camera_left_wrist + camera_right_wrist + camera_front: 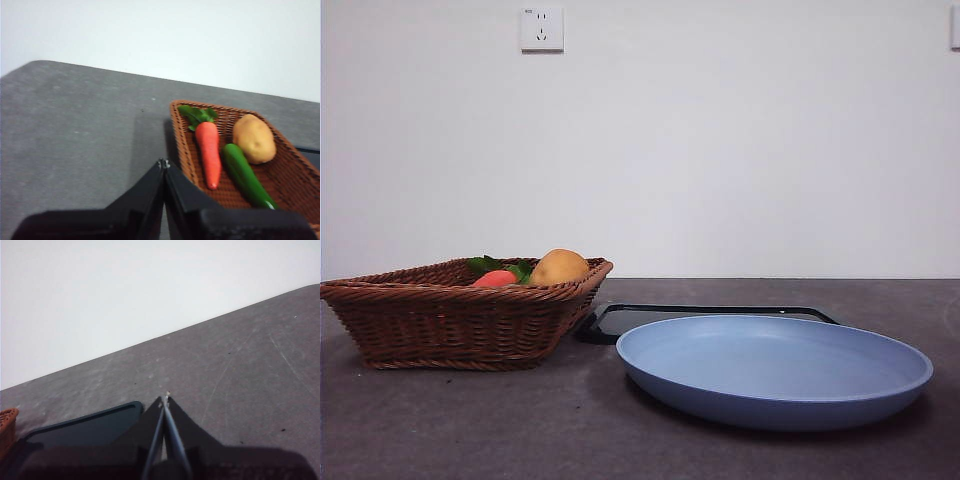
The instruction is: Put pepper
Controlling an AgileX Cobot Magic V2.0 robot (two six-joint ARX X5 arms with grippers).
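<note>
Long glossy dark green pepper [246,176] lies in the brown woven wicker basket [450,325], between the orange-red carrot with green leaves [208,155] and the yellow-brown oval potato [254,138], touching or nearly touching both. Basket sits on the grey counter [520,430], beside a round pale blue plate [775,370]; flat dark green tray [620,320] behind them. Left claw [163,164] hangs above the counter just outside the basket rim, jaws together, empty. Right claw [165,399] over bare counter near the tray corner, jaws together, empty.
</note>
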